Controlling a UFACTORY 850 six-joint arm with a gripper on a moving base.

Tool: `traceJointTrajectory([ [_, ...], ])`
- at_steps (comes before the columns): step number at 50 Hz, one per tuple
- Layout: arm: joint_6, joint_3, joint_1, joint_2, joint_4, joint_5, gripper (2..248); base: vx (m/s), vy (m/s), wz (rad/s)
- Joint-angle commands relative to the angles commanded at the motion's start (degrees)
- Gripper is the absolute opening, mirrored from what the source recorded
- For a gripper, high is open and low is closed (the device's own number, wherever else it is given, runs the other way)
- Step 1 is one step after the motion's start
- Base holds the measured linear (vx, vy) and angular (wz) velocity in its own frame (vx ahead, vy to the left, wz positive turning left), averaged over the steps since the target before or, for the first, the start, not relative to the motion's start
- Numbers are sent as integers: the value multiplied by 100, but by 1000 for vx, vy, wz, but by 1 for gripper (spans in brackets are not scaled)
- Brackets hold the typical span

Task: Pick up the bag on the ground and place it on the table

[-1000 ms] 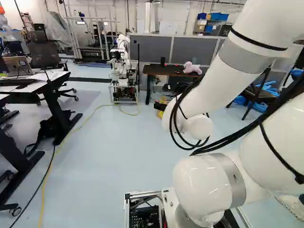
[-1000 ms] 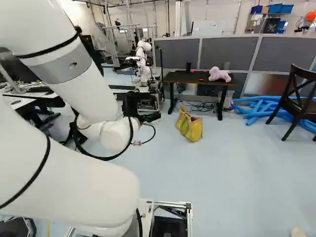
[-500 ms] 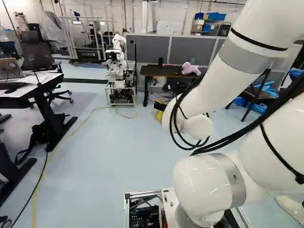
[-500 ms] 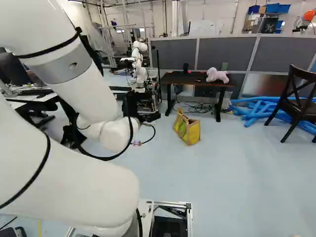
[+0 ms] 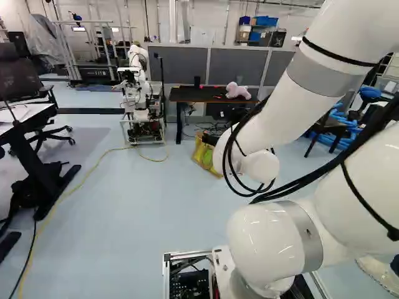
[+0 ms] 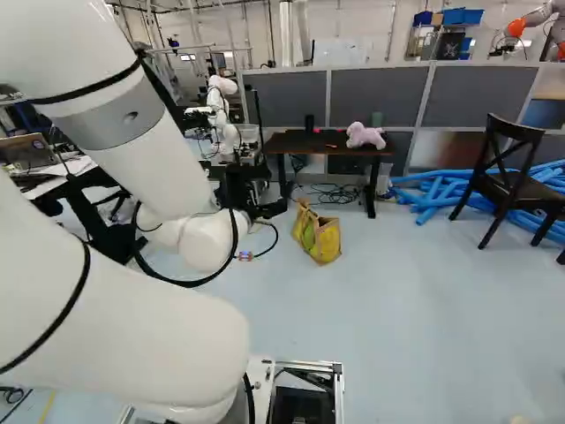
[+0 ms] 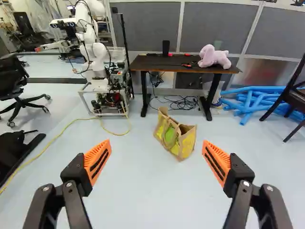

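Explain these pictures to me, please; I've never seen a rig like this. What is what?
The big white tube shapes are one robot arm on a moving base. Two pictures come from cameras on that base, behind the arm, one to its left and one to its right. The third looks out from the arm's wrist, along its black gripper with orange pads. The gripper is open and holds nothing. Ahead, a yellow bag stands on the floor, nearer than a dark table. On the table are a pink soft toy, a dark upright object and some small red and dark items.
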Motion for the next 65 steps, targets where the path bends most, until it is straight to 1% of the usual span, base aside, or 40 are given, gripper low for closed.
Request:
traceJointTrajectory([
  [32,0,0,0,0,0,0,247,166,-39,-6],
  [65,0,0,0,0,0,0,247,197,-43,-4],
])
